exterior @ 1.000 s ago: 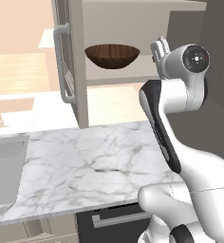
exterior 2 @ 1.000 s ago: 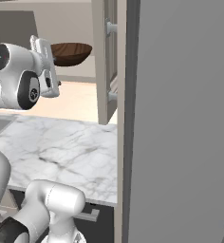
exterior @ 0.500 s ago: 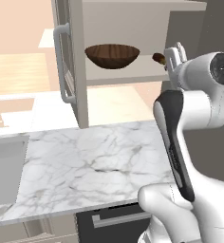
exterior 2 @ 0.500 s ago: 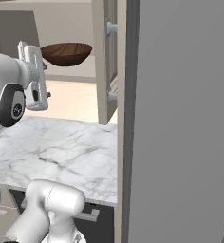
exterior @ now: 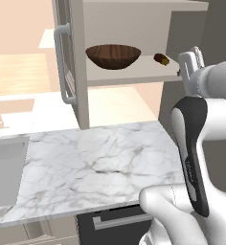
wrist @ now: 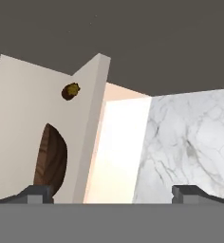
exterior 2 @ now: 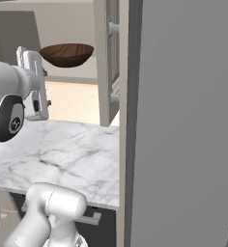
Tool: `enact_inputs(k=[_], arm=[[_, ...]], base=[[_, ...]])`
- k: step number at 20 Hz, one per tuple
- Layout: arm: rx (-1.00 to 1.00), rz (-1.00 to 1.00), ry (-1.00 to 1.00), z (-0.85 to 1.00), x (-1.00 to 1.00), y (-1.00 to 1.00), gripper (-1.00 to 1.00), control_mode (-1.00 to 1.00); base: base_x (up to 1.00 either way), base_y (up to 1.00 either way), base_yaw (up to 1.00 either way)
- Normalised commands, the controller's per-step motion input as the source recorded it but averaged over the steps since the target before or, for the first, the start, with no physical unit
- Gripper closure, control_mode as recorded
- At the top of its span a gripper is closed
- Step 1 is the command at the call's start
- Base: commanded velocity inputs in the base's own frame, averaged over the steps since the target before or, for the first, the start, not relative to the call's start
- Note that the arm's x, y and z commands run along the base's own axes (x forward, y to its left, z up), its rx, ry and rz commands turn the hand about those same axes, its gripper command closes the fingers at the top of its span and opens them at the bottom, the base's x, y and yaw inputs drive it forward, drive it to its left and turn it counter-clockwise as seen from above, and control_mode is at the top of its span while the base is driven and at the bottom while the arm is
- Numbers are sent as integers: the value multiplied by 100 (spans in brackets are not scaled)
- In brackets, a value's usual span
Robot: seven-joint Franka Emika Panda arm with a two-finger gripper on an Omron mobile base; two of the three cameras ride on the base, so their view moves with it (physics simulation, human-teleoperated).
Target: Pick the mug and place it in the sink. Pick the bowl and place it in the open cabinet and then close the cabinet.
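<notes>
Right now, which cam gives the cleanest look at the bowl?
The left base view: the bowl sits whole on the cabinet shelf, rim and grain clear, beside a small brown lump. The right base view also shows it, but the gripper just reaches its left edge. The hand view catches part of it, rolled sideways above the left finger.

Marble counter point(exterior: 96, 167); small brown lump point(exterior: 161, 59) on shelf.
</notes>
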Motion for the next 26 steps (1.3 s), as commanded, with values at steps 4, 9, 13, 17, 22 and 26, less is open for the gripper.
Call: enact_inputs(k=[4,9,13,17,22,26], arm=[[0,6,-8,-14,-5,-8,-100,-100],[0,6,-7,-20,-10,-18,-100,-100],[0,0,-19,-14,-12,-11,-100,-100],[0,0,-16,-32,-1,-20,-100,-100],[0,0,-15,-31,-3,-21,-100,-100],[0,0,-10,-14,0,-21,-100,-100]], base=[[0,0,0],[0,0,0],[0,0,0],[0,0,0],[0,0,0],[0,0,0]])
